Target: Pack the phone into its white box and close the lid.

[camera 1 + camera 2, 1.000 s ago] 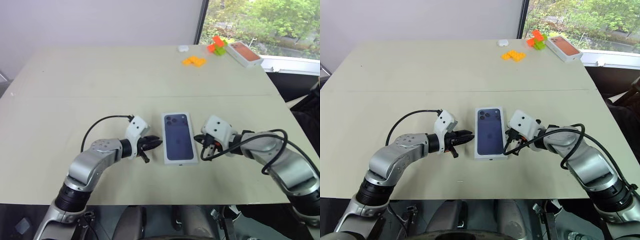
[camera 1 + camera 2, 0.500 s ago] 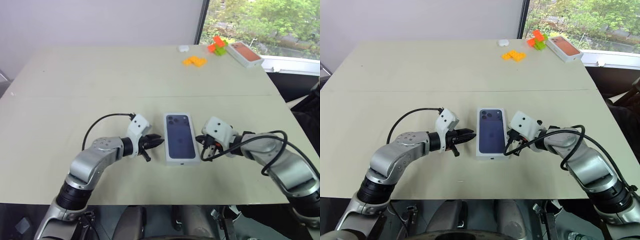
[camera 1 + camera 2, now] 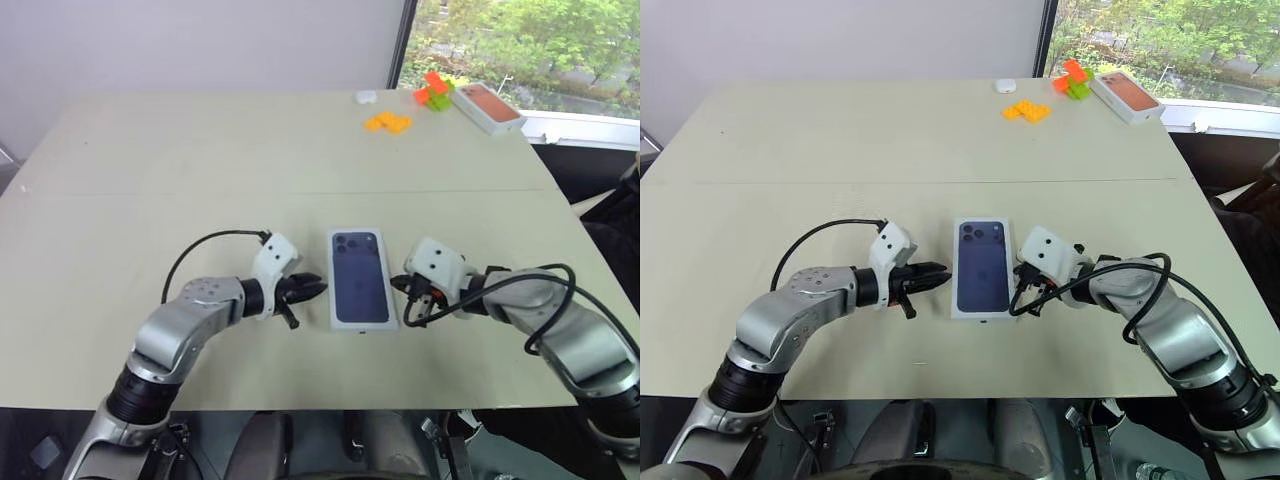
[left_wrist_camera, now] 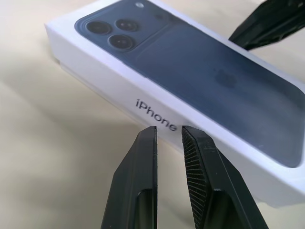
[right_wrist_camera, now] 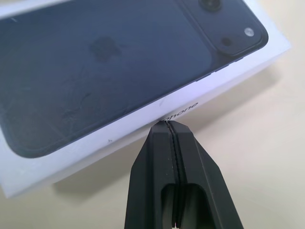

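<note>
**Lid Seated on Box: Side-Contact Risks**

The lid (image 3: pixel 360 277), printed with a dark blue phone back, sits on the white box (image 4: pixel 64 64) near the front of the table (image 3: pixel 200 150), between the two grippers. A thin strip of the box shows under the lid's edge in the left wrist view. The phone is presumably inside; this cannot be confirmed.

The left gripper (image 3: pixel 312 287) points at the lid's left long side with a narrow gap between its fingers, pinching nothing. The right gripper (image 3: pixel 403 289) has its fingers pressed together, tip at or just off the right long side; contact cannot be told.

Hazards:
- Uneven side pressure could skew the package or slide it on the smooth matte tabletop.
- If the lid is not fully down, squeezing its thin cardboard walls could jam it.
- The ribbed finger pads (image 4: pixel 200 162) could scuff the glossy print.

The package is a flat, sharp-edged rectangle.
</note>
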Controlling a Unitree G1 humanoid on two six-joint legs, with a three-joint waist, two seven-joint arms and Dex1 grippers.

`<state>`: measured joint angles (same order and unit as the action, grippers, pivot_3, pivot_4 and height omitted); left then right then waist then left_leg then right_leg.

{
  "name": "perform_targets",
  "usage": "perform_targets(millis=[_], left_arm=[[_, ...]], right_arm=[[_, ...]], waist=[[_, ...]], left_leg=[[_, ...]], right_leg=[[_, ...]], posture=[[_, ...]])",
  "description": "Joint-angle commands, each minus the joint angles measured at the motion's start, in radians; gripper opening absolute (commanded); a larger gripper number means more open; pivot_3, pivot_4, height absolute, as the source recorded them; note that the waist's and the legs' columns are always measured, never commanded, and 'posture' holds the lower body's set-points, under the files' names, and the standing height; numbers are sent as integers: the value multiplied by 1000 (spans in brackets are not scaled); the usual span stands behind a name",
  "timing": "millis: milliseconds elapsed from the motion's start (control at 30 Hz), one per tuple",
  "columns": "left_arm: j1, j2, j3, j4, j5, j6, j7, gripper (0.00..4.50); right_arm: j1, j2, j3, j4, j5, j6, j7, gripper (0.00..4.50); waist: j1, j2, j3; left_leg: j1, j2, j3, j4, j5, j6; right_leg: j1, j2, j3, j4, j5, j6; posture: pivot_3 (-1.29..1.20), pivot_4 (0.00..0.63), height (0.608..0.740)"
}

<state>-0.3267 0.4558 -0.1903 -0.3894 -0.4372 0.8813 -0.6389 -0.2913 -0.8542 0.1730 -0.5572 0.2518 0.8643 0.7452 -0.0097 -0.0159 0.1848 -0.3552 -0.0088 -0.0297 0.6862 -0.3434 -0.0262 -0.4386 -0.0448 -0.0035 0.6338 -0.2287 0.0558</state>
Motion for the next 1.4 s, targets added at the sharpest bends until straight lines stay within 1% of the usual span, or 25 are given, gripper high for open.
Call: perform_targets(millis=[33,167,300,400,500,600,733,900,1133,1167,1233,1300,1400], left_arm=[[-14,5,89,-39,-53,-2,-4,912],[-30,4,136,-75,-120,17,-21,912],[-48,16,84,-82,-100,9,-23,912],[-73,-2,1,-50,-45,-5,1,912],[-80,5,-80,-23,18,-21,9,912],[-84,12,-130,15,77,-27,30,912],[-77,18,-161,39,122,-30,41,912],[-55,17,-162,45,136,-21,47,912],[-42,6,-157,49,145,-35,56,912],[-40,-11,-136,44,133,-43,61,912],[-52,-73,-57,40,89,-54,92,912],[-75,-118,-7,53,80,-67,122,912],[-129,-152,-17,146,155,-102,185,912]], right_arm=[[18,-34,-90,-51,28,-54,37,0],[48,-37,-180,-49,83,-79,72,0],[72,-32,-197,-73,132,-86,106,0],[92,-16,-144,-125,156,-70,106,0],[100,-3,-68,-138,127,-51,75,0],[100,-6,-3,-115,79,-40,45,0],[100,0,20,-98,64,-38,32,0],[104,-8,32,-77,54,-48,37,0],[109,-14,37,-68,40,-68,37,0],[103,-5,26,-68,44,-76,33,0],[64,47,-30,-58,75,-75,6,0],[15,103,-74,-36,99,-54,-30,0],[-33,144,-63,23,66,-54,-73,0]], waist=[[0,0,0],[1,0,0],[1,0,0],[1,0,0],[-1,0,0],[-2,0,0],[0,0,0],[-1,-1,-1],[-1,-2,-2],[-1,-2,-2],[-1,-2,-2],[-2,-3,-1],[1,-3,-1]], left_leg=[[0,0,0,0,0,0],[0,0,0,0,0,0],[1,0,0,0,0,0],[2,0,0,0,0,0],[3,0,0,0,0,0],[4,0,0,0,0,0],[7,0,-1,0,1,0],[15,0,0,0,0,0],[16,0,0,0,0,1],[16,0,0,0,0,1],[16,0,0,0,0,1],[16,0,0,0,1,1],[15,0,0,0,1,1]], right_leg=[[0,0,0,0,0,0],[1,0,0,0,0,0],[1,0,0,0,0,0],[2,0,0,0,0,0],[4,0,0,0,0,0],[4,1,0,0,0,0],[7,1,0,0,0,0],[16,1,0,-1,0,0],[16,1,0,-1,0,0],[16,1,0,-1,0,0],[16,1,0,-1,0,0],[16,1,0,-1,0,1],[15,2,0,-1,1,1]], posture=[[0,150,740],[0,150,740],[0,150,740],[0,150,740],[0,150,740],[0,150,740],[0,150,740],[0,150,740],[0,150,740],[0,150,740],[0,150,740],[0,150,740],[0,150,740]])
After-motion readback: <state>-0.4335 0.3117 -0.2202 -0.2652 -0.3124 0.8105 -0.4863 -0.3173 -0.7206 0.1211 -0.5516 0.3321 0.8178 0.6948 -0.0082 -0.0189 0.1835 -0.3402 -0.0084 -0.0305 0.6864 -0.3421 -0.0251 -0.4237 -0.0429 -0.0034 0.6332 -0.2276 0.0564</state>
